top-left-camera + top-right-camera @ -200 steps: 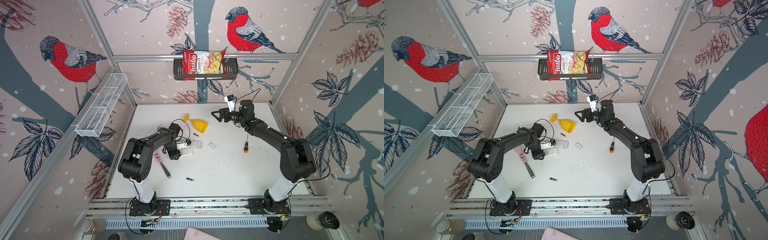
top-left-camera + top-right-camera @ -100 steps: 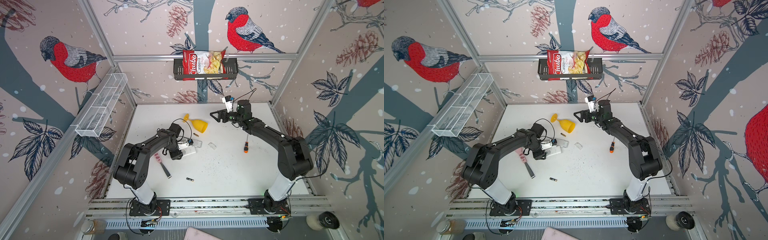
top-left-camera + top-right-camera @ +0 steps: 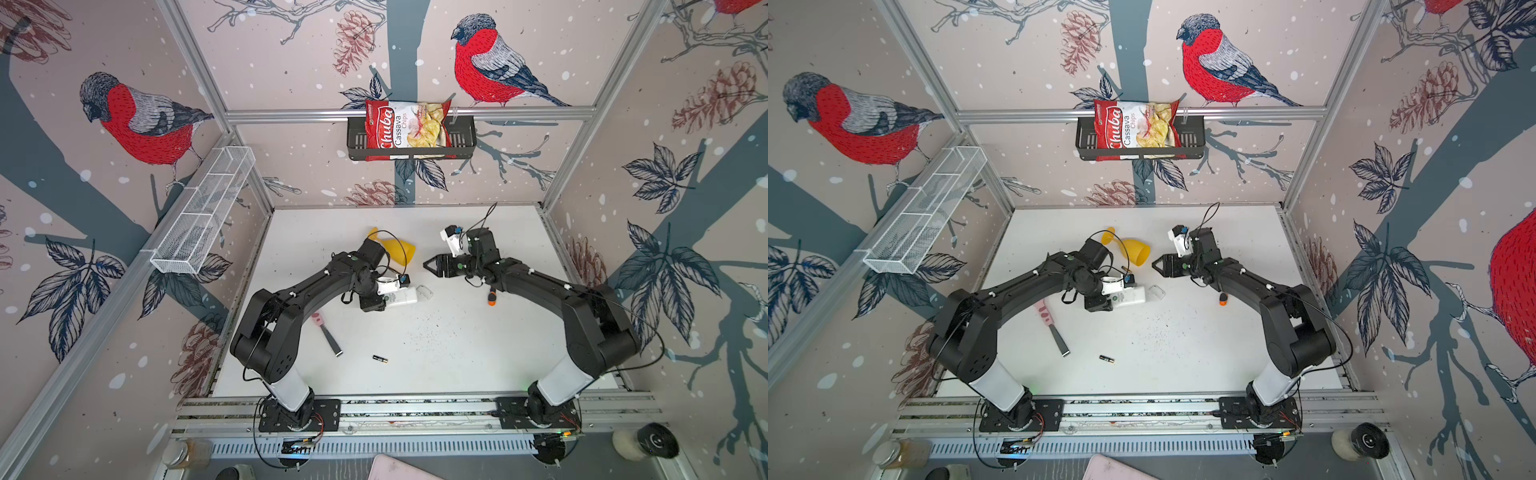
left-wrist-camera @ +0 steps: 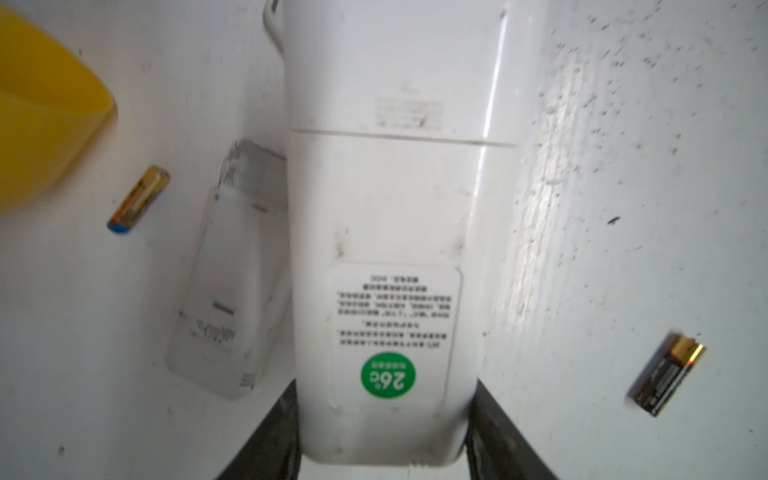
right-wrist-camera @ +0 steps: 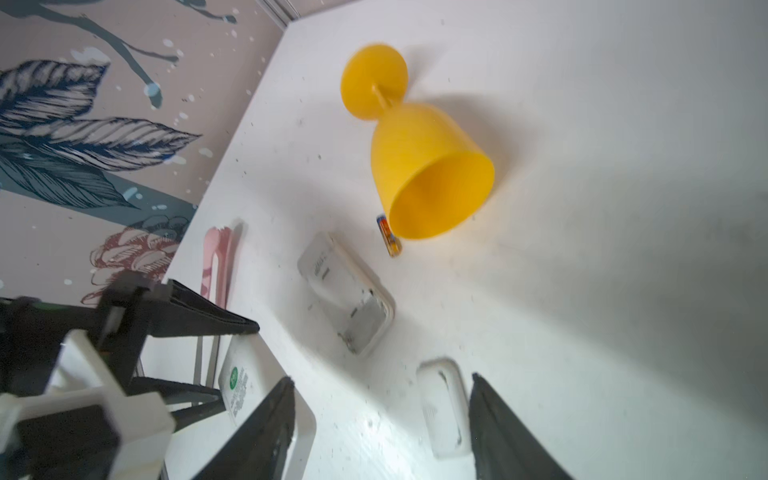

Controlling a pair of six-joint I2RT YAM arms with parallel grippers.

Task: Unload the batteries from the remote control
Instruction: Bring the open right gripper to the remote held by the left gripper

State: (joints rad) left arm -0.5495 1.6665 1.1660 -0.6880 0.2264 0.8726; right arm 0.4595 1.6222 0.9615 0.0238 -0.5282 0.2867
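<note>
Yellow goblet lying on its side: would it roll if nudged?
Probably rolls: the yellow goblet lies on its round bowl and foot, likely curving rather than going straight, since the bowl is wider. It looks like thin plastic, so probably light and easily shoved. It might knock the battery beside its rim.

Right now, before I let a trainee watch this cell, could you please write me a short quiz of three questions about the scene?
1. True or false: the left fingers grip the remote.
2. How many loose batteries lie on the table in the left wrist view?
3. The yellow cup is: A) upright, B) on its side, C) upside down.

Key:
1. True: one finger presses on each side of the remote.
2. Two: one near the cup, another on the remote's other side.
3. B.
</note>
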